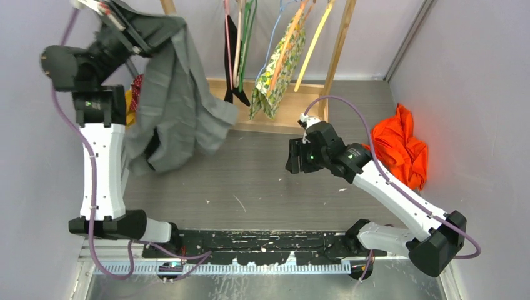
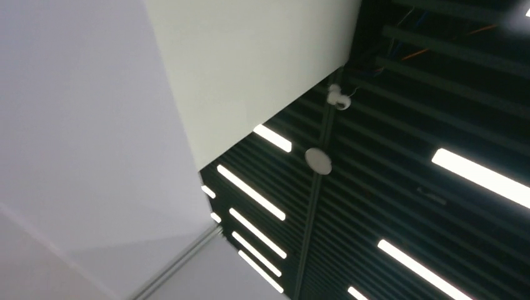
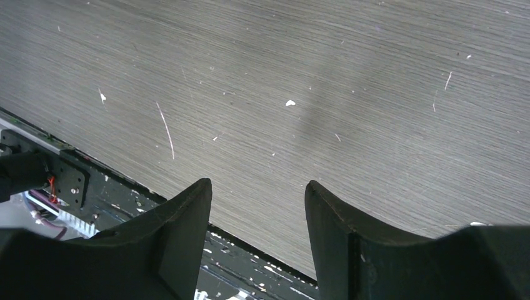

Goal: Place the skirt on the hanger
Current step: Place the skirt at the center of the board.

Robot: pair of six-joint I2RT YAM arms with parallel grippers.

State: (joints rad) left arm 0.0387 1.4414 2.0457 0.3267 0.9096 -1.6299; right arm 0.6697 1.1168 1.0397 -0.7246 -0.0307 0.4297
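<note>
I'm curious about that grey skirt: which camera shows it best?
The top view: the grey skirt hangs in full from the left gripper. The left wrist view shows only wall and ceiling; the right wrist view only table, its own fingers, and the black front edge with a motor mount and wires.

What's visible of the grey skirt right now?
The grey skirt is plain woven-looking fabric, creased and bunched. One end is gathered at the left claw, which is shut on it, raised at the far left. The rest hangs in loose folds beside the left arm; whether its lowest fold touches the table is unclear.
</note>
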